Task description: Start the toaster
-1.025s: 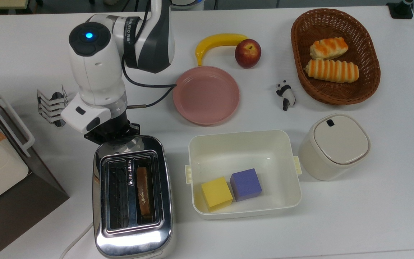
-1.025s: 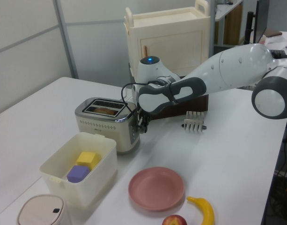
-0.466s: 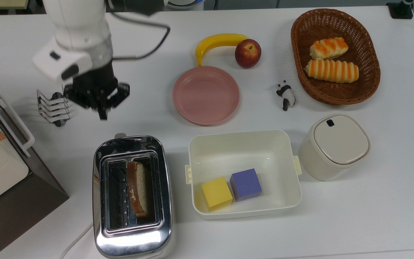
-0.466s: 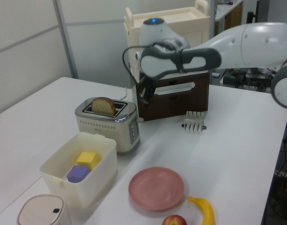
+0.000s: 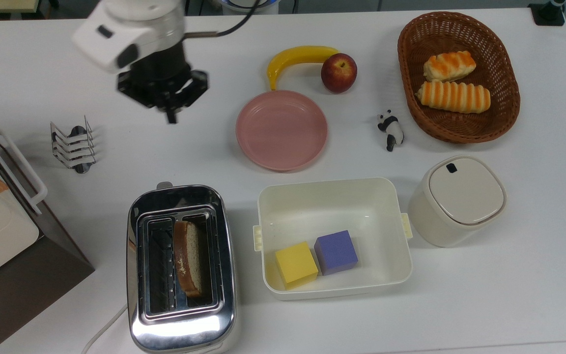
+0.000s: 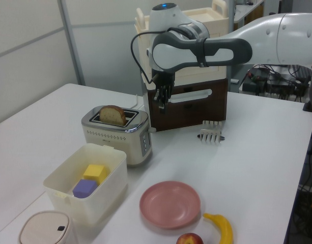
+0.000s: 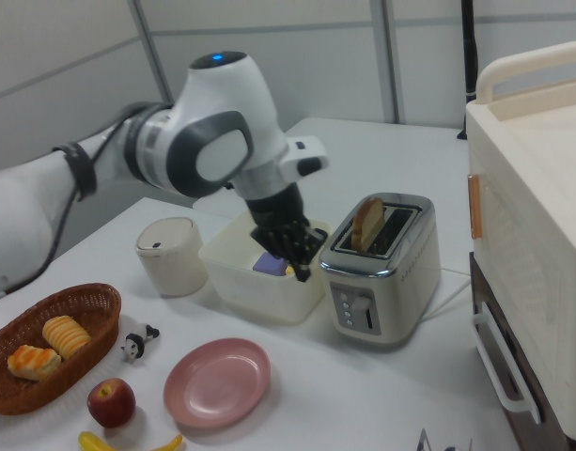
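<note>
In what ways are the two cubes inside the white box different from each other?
The yellow cube is yellow and the purple cube is purple. In the top view the yellow cube lies to the left, nearer the toaster, and the purple cube to its right, slightly higher in the picture. Both look about the same size, sit side by side and rest on the floor of the white box.
</note>
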You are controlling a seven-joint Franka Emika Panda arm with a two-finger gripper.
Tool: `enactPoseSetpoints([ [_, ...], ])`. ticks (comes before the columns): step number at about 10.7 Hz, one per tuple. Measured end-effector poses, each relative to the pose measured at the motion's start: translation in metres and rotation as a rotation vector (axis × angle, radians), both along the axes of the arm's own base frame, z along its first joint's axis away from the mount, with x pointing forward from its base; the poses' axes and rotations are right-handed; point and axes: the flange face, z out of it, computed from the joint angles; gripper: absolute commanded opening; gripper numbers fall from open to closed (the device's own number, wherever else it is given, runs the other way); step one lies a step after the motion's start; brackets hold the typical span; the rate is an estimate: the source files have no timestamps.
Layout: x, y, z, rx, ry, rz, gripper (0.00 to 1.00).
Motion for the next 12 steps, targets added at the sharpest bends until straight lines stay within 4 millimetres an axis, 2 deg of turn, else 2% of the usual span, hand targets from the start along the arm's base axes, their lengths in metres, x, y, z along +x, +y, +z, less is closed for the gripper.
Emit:
enactPoseSetpoints([
  [2, -0.012, 0.033, 0.010, 0.007, 0.051, -0.014, 0.00],
  [3, -0.017, 0.045, 0.017, 0.008, 0.060, -0.022, 0.04],
  [4, -0.023, 0.056, 0.024, 0.009, 0.069, -0.025, 0.27],
  [5, -0.030, 0.064, 0.029, 0.009, 0.084, -0.034, 0.88],
  [6, -0.034, 0.070, 0.032, 0.009, 0.087, -0.037, 1.00],
  [9, -0.040, 0.066, 0.038, 0.009, 0.081, -0.053, 1.00],
  [12, -0.042, 0.065, 0.035, 0.007, 0.102, -0.057, 1.00],
])
